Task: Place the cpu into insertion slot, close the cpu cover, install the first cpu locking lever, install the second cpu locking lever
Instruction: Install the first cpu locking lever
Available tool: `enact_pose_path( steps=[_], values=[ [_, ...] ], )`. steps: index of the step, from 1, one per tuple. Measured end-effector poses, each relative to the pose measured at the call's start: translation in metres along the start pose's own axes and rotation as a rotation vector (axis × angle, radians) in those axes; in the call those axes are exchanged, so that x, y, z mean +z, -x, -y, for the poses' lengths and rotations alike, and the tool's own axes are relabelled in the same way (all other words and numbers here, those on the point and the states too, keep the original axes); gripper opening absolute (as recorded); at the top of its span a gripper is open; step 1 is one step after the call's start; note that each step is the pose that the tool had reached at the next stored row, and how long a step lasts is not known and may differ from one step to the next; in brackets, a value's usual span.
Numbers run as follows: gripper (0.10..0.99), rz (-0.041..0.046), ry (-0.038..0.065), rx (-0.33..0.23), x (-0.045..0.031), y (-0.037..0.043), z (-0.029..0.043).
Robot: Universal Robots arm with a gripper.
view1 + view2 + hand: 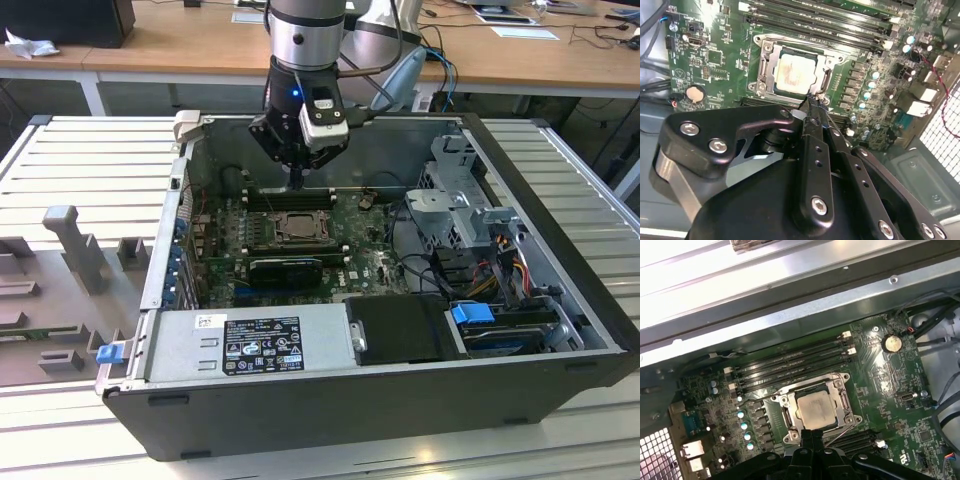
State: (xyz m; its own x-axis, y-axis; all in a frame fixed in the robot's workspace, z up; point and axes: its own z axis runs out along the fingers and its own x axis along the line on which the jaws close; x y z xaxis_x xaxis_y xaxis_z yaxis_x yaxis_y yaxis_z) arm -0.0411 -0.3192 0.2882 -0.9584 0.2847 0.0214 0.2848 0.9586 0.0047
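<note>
The cpu (794,74) lies flat in the insertion slot (298,228) in the middle of the green motherboard, pale metal top up. The cpu cover (765,70) is down over it as a metal frame around the chip, also seen in the first wrist view as cpu (815,409) and cover (844,402). A thin wire locking lever (840,433) runs along the socket edge nearest the fingers. My gripper (812,102) is shut with nothing in it, its tip in the air well above the socket. In the exterior view the gripper (296,183) hangs above the socket.
Long black memory slots (790,365) lie beside the socket. A coin battery (891,343) sits on the board. The case walls (330,140), a drive cage (465,200) with cables, and a grey power supply (250,340) hem the board in.
</note>
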Motion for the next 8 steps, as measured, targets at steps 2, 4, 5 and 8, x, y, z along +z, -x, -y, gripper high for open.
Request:
enact_pose_path(
  steps=[2, 4, 5, 8],
  values=[
    [0.106, -0.0001, -0.001, -0.028, 0.0, 0.0, 0.0],
    [0.106, -0.0003, -0.001, -0.053, 0.0, 0.0, 0.0],
    [0.106, -0.0003, -0.001, -0.06, 0.0, 0.0, 0.0],
    [0.106, -0.0004, -0.002, -0.084, 0.0, 0.0, 0.0]
  ],
)
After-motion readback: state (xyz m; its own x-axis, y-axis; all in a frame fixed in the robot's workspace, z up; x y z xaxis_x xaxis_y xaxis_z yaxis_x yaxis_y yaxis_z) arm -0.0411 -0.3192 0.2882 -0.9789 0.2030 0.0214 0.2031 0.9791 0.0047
